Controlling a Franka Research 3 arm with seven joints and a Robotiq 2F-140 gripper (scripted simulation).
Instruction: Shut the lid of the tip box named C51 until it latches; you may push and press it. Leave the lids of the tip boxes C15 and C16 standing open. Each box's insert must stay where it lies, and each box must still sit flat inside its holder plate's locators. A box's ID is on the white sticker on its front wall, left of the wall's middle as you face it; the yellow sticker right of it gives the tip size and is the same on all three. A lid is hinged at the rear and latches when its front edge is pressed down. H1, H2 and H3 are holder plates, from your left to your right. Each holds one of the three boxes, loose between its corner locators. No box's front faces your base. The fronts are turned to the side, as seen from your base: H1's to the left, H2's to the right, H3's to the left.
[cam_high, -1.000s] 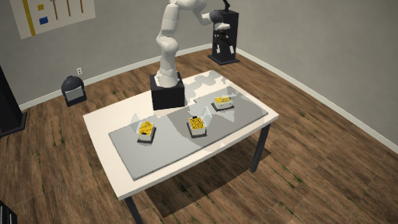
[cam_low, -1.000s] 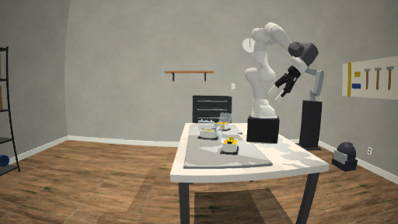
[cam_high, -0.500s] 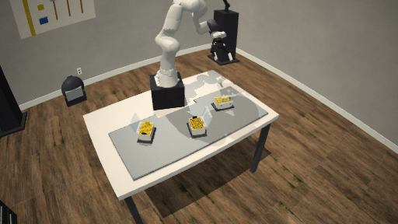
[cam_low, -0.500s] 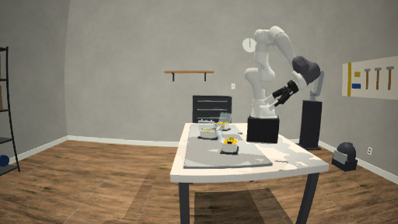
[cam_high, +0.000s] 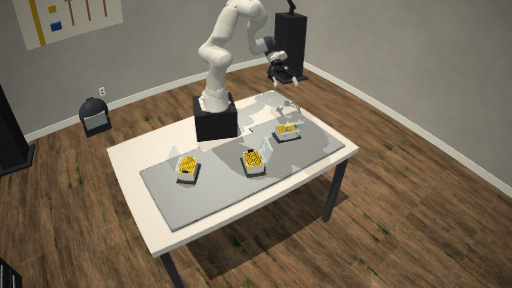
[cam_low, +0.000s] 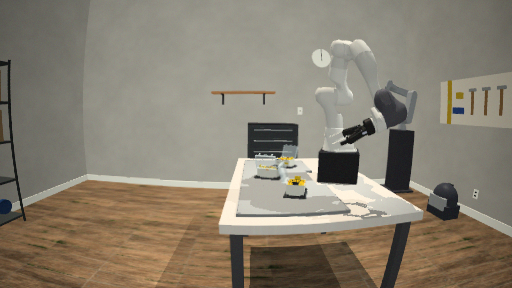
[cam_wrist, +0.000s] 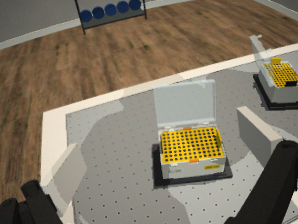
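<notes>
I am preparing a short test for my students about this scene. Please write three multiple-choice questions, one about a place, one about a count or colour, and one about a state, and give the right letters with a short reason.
1. Where is the gripper?
A. Resting on a closed lid
B. In the air, beyond the table's far edge, touching no box
C. Under the table

2. How many tip boxes stand on the grey mat?
A. Two
B. Three
C. Five

3. What is the state of the lid on the box in the middle of the wrist view?
A. Standing open
B. Shut and latched
C. Taken off and lying on the floor

Answers:
1 B: the top view shows it raised, off past the table's far edge.
2 B: the top view shows three boxes with yellow inserts.
3 A: the clear lid stands up behind the yellow insert.
</notes>
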